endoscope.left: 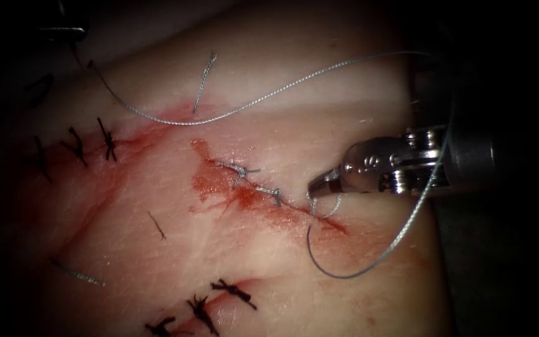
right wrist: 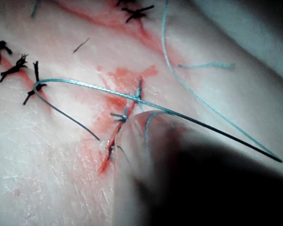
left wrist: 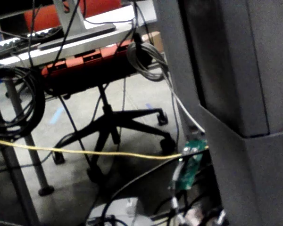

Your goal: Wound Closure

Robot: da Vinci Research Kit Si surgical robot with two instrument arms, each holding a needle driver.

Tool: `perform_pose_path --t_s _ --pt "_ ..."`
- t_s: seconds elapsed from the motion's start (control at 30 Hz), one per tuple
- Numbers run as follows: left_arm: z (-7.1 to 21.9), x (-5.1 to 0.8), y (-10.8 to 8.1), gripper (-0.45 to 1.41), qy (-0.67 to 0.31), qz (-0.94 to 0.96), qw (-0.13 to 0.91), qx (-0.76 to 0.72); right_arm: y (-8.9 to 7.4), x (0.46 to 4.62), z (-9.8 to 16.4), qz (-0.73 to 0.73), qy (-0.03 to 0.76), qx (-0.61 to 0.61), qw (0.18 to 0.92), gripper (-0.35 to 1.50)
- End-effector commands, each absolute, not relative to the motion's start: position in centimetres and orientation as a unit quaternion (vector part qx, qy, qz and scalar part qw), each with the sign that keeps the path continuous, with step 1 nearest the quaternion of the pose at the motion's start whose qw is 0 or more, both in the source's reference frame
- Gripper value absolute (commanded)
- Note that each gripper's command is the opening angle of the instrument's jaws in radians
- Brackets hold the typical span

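The right tool is coming in from 3 o'clock, with its tip sitting just over the 4 o'clock end of the cut. Its jaws are pressing together on a small loop of the thread that is hanging right at the wound edge.

From that end of the cut, the thread is showing as a thin dark arc, curving away toward 6 o'clock over the tissue. One end is meeting the tissue at the cut; whether it is sunk in cannot be told.

From the arc's other end the thread is climbing toward 3 o'clock, crossing the right tool's shaft. It is then sweeping across the far tissue toward 11 o'clock.

Two finished knots are lying along the cut, with red fluid spreading around them. A cut end of thread is lying loose at 12 o'clock.

The left tool is sitting dim at 11 o'clock, well apart from the cut. I cannot tell how it is set or whether it is holding anything.
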State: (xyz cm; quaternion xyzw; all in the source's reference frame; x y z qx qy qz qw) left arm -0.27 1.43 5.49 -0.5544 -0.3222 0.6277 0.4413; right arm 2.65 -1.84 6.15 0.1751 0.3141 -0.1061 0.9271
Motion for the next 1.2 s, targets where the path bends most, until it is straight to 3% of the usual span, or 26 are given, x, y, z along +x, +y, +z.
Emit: perform_pose_path --t_s 0.03,0.6,1.2 --pt "5.55 -0.32 1.42 -0.45 -0.323 0.628 0.441 -0.555 -1.86 2.79 6.15 -0.102 0.324 0.172 0.925 -0.35" --pt "5.55 -0.33 1.42 -0.45 -0.323 0.628 0.44 -0.555 -1.74 2.78 6.14 -0.085 0.341 0.136 0.926 -0.35" --pt "5.54 -0.34 1.41 -0.45 -0.324 0.628 0.439 -0.555 -1.61 2.87 6.03 -0.391 0.317 0.116 0.856 -0.35"
